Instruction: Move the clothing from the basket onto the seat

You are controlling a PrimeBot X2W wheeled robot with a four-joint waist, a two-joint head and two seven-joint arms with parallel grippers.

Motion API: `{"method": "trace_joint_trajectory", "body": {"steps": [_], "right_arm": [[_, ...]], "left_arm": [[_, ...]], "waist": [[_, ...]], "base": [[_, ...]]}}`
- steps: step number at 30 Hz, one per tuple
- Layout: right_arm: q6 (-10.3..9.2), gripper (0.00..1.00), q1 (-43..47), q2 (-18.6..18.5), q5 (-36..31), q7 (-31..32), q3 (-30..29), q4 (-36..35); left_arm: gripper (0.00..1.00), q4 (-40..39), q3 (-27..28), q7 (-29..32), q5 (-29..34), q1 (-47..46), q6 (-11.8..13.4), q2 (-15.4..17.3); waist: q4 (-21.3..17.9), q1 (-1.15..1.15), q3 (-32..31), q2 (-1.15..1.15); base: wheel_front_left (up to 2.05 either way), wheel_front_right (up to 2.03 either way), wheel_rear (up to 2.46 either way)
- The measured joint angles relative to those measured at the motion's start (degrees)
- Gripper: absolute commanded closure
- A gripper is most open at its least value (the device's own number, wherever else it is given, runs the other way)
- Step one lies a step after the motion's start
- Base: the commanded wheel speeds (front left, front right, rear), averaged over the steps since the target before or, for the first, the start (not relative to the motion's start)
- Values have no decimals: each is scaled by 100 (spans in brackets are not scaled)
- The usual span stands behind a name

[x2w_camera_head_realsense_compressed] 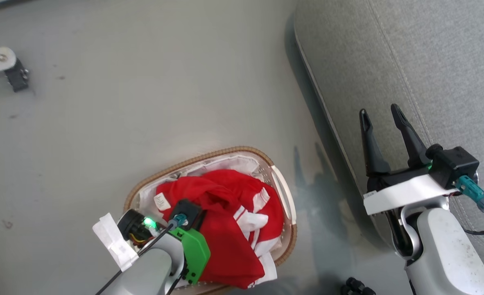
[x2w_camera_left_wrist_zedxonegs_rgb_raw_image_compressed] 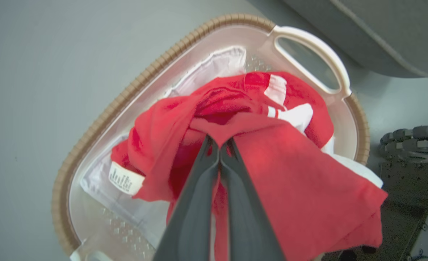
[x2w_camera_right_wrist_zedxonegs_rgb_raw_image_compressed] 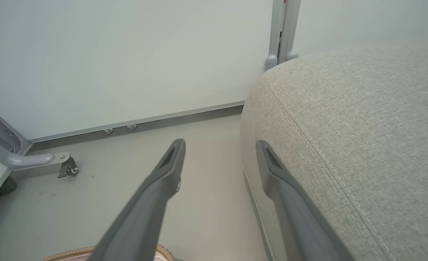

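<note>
Pale grey floor point(x2w_camera_head_realsense_compressed: 143, 82). The basket point(x2w_camera_head_realsense_compressed: 209, 155) stands on it close to the robot, with the clothing point(x2w_camera_head_realsense_compressed: 225, 221) heaped inside over white lining and a white label point(x2w_camera_left_wrist_zedxonegs_rgb_raw_image_compressed: 125, 178) toward the basket's left rim. Left gripper point(x2w_camera_left_wrist_zedxonegs_rgb_raw_image_compressed: 219, 143) above the basket, fingers pinched on a red fold. Right gripper point(x2w_camera_head_realsense_compressed: 381, 112) well right of the basket, fingers spread and empty, over the edge of the seat point(x2w_camera_head_realsense_compressed: 430, 61), which lies beyond the basket's right handle.

Red clothing point(x2w_camera_left_wrist_zedxonegs_rgb_raw_image_compressed: 290, 174) w/ white stripes, bunched in oval basket point(x2w_camera_left_wrist_zedxonegs_rgb_raw_image_compressed: 217, 38), brown rim, grey seat point(x2w_camera_head_realsense_compressed: 430, 61) just beside
</note>
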Motion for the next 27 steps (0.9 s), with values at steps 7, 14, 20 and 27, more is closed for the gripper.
{"method": "trace_joint_trajectory", "body": {"steps": [7,14,20,27], "right_arm": [[0,0,254,1,-218,0,-145,100],[0,0,536,1,-339,0,-247,199],[0,0,744,1,-434,0,-287,270],[0,0,892,0,-492,0,-269,313]], "left_arm": [[100,-1386,453,-16,12,570,27,233],[100,-2547,894,-15,280,904,53,499],[100,-3251,1078,-14,578,877,49,811],[100,-3654,1056,38,658,214,21,1111]], "waist": [[249,0,-564,0],[484,0,-1147,0],[636,0,-1667,0],[756,0,-2193,0]], "base": [[0,0,0],[0,0,0],[0,0,0],[0,0,0]]}}
